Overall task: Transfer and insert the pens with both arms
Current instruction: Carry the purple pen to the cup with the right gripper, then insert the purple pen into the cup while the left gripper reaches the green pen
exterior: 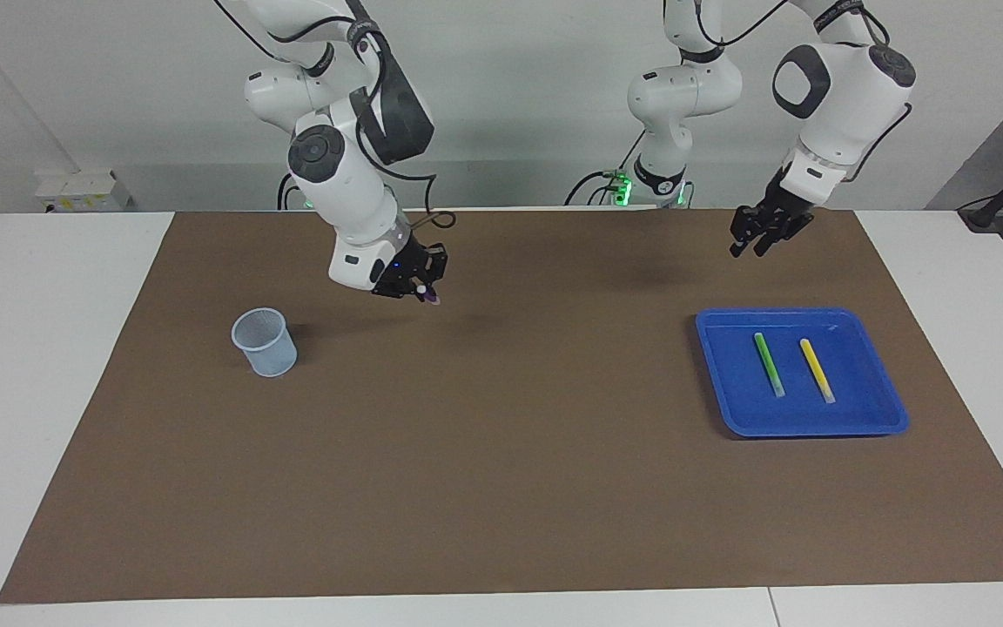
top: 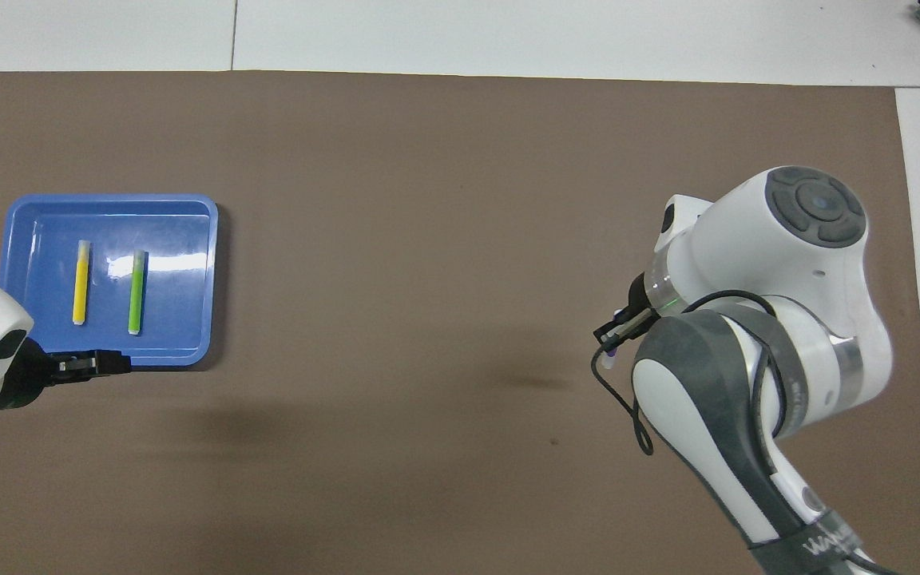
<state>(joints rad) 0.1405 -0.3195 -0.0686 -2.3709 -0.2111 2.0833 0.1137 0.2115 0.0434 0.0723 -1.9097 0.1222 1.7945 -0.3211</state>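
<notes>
My right gripper [exterior: 421, 287] is shut on the purple pen [exterior: 430, 298], whose tip points down. It hangs over the mat beside the pale mesh cup [exterior: 265, 341], toward the left arm's end of it. In the overhead view the right gripper [top: 618, 329] and a bit of the purple pen [top: 609, 353] show, and the arm hides the cup. The green pen [exterior: 769, 364] and the yellow pen [exterior: 817, 370] lie side by side in the blue tray [exterior: 802, 312]. My left gripper [exterior: 750, 244] is open and empty over the mat, next to the tray's edge nearest the robots.
A brown mat [exterior: 501, 453] covers most of the white table. In the overhead view the blue tray [top: 109, 200] holds the green pen [top: 136, 291] and the yellow pen [top: 81, 283], with my left gripper [top: 101, 363] at its near edge.
</notes>
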